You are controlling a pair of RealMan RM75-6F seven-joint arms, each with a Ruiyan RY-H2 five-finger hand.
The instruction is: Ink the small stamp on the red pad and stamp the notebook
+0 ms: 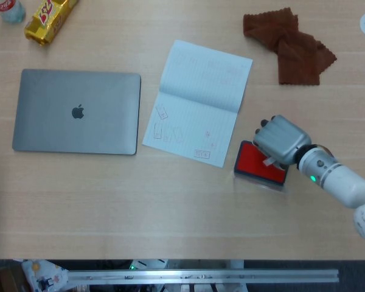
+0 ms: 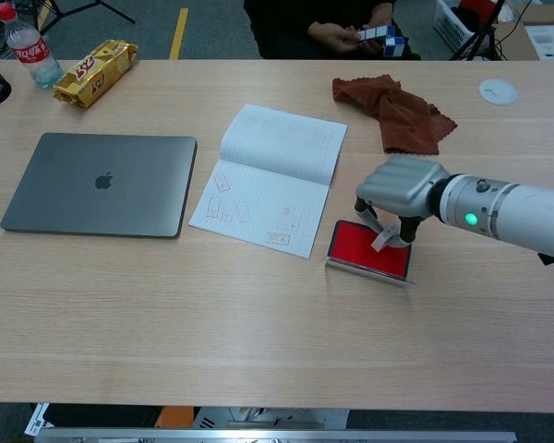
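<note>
The red ink pad (image 1: 255, 162) (image 2: 362, 247) lies open on the table, right of the notebook's near corner. My right hand (image 1: 279, 141) (image 2: 399, 186) hovers over the pad's right part and pinches the small pale stamp (image 1: 269, 160) (image 2: 382, 239), which tilts down onto the red surface. The open notebook (image 1: 198, 100) (image 2: 272, 173) lies in the middle of the table, with several faint red stamp marks on its near page. My left hand does not show in either view.
A closed grey laptop (image 1: 77, 111) (image 2: 100, 183) lies left of the notebook. A brown cloth (image 1: 289, 44) (image 2: 392, 110) is behind the pad. A yellow snack pack (image 2: 96, 71) and a bottle (image 2: 32, 53) stand far left. A person sits beyond the table's far edge.
</note>
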